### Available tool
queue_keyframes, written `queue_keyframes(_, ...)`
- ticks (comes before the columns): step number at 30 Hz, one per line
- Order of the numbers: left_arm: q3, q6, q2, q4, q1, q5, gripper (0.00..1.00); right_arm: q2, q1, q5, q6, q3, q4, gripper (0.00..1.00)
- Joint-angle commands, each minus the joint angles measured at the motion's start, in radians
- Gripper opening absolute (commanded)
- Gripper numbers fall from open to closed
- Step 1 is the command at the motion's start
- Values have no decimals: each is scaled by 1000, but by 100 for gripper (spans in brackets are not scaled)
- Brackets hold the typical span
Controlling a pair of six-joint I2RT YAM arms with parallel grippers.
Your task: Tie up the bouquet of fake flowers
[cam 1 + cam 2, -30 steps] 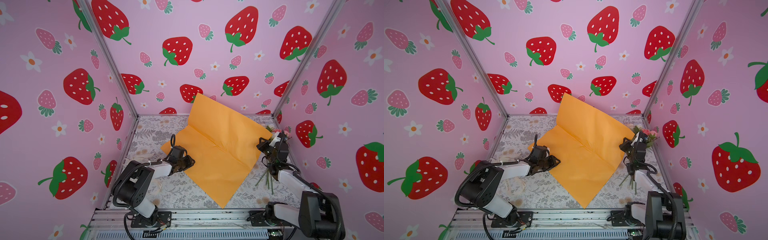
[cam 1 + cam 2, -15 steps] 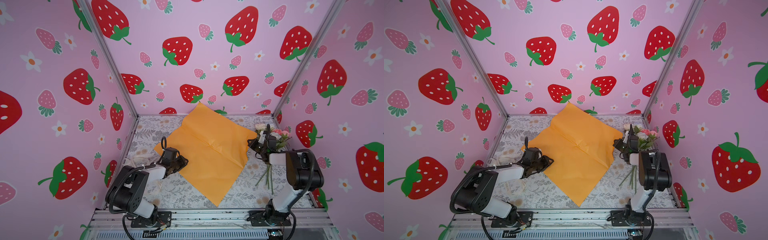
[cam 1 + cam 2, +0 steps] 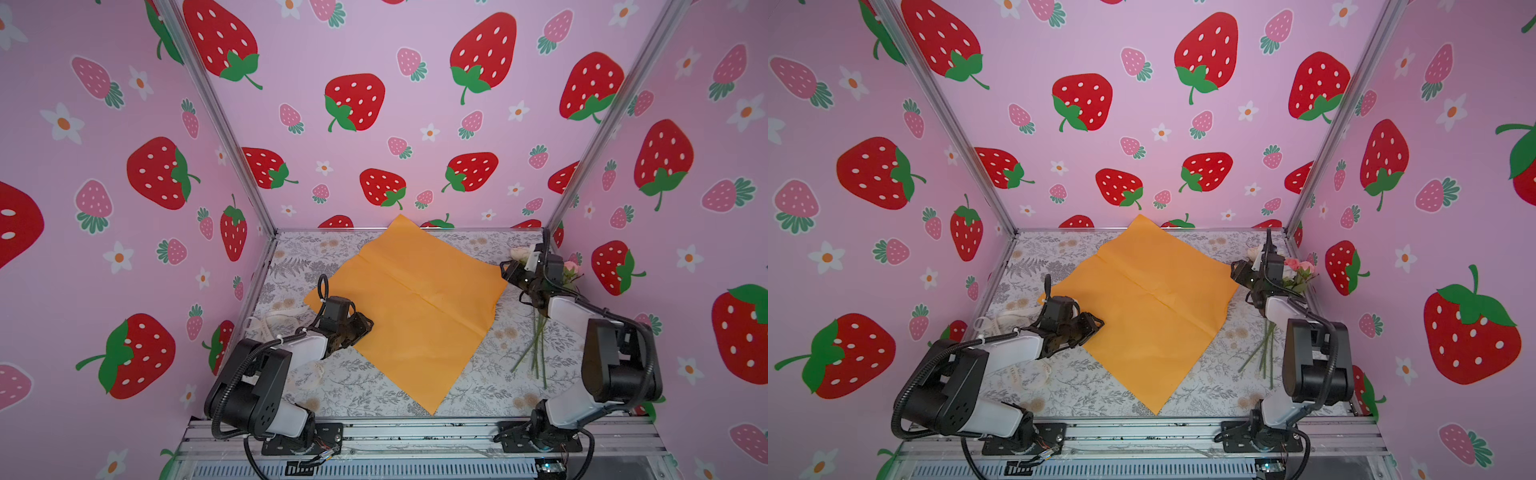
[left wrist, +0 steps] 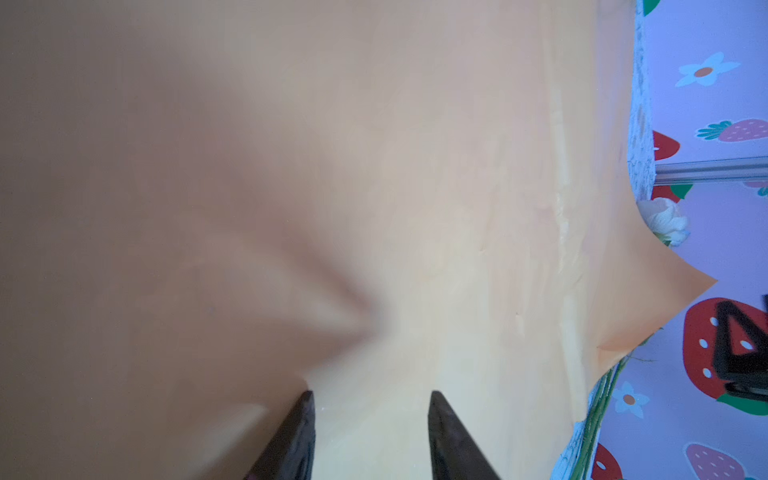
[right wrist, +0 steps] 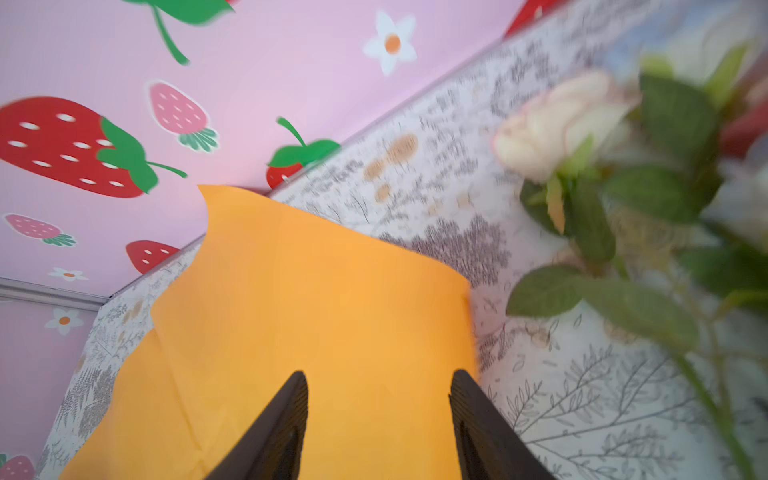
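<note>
The orange wrapping paper [image 3: 415,299] [image 3: 1150,299] lies spread flat in the middle of the table. The fake flowers [image 3: 571,268] [image 3: 1296,270], white and pink roses, lie at the right wall, partly hidden by the right arm, with their green stems [image 3: 536,345] pointing to the front. My left gripper [image 3: 365,324] [image 4: 370,395] sits low over the paper's left edge, jaws apart. My right gripper [image 3: 505,270] [image 5: 379,374] hovers open at the paper's right corner, with a white rose [image 5: 561,124] beside it. Nothing is held.
A cream ribbon [image 3: 274,320] [image 3: 1013,311] lies loose on the floral table by the left wall, partly under the left arm. Pink strawberry walls close in three sides. A metal rail [image 3: 415,432] runs along the front edge.
The right gripper has opened and let go of the paper's corner. The raised far half of the paper has dropped flat. The left jaws have widened a little.
</note>
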Motion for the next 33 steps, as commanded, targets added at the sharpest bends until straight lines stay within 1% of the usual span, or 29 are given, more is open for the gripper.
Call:
queue_keyframes(1, 31, 29, -32, -84, -10, 25, 49, -95, 2, -33, -82, -14, -111, 62)
queue_keyframes(2, 48, 37, -34, -102, -17, 27, 50, -104, 13, -103, -86, -34, -104, 61)
queue_keyframes(3, 63, 45, -36, -107, -23, 33, 50, -106, 30, -147, -77, -45, -119, 59)
queue_keyframes(6, 100, 55, -29, -111, -43, 59, 52, -83, 115, -213, -80, -79, -168, 52)
queue_keyframes(8, 122, 63, -27, -118, -59, 69, 53, -62, 175, -235, -72, -105, -167, 41)
queue_keyframes(11, 145, 73, -25, -133, -79, 71, 53, -20, 244, -216, -68, -131, -164, 29)
queue_keyframes(14, 151, 76, -21, -139, -90, 74, 53, 13, 278, -186, -82, -144, -191, 27)
queue_keyframes(16, 146, 76, -18, -137, -92, 73, 53, 33, 281, -165, -97, -156, -202, 26)
queue_keyframes(20, 136, 76, -28, -140, -96, 73, 53, 96, 279, -67, -204, -132, -302, 25)
queue_keyframes(22, 137, 80, -38, -153, -96, 68, 53, 125, 275, -35, -236, -122, -321, 25)
queue_keyframes(24, 146, 92, -46, -174, -96, 61, 52, 149, 264, -32, -253, -110, -332, 24)
queue_keyframes(26, 155, 108, -52, -188, -97, 56, 48, 160, 255, -37, -254, -97, -340, 24)
queue_keyframes(27, 157, 114, -59, -193, -99, 48, 48, 157, 251, -43, -249, -89, -345, 24)
queue_keyframes(28, 157, 125, -69, -201, -102, 32, 48, 143, 244, -74, -239, -68, -364, 24)
queue_keyframes(30, 161, 146, -94, -224, -107, 2, 48, 92, 234, -107, -226, -31, -384, 26)
queue_keyframes(31, 161, 158, -111, -231, -109, -11, 49, 58, 224, -91, -217, -17, -388, 28)
queue_keyframes(33, 159, 174, -145, -236, -116, -31, 51, 2, 175, -20, -189, -1, -397, 31)
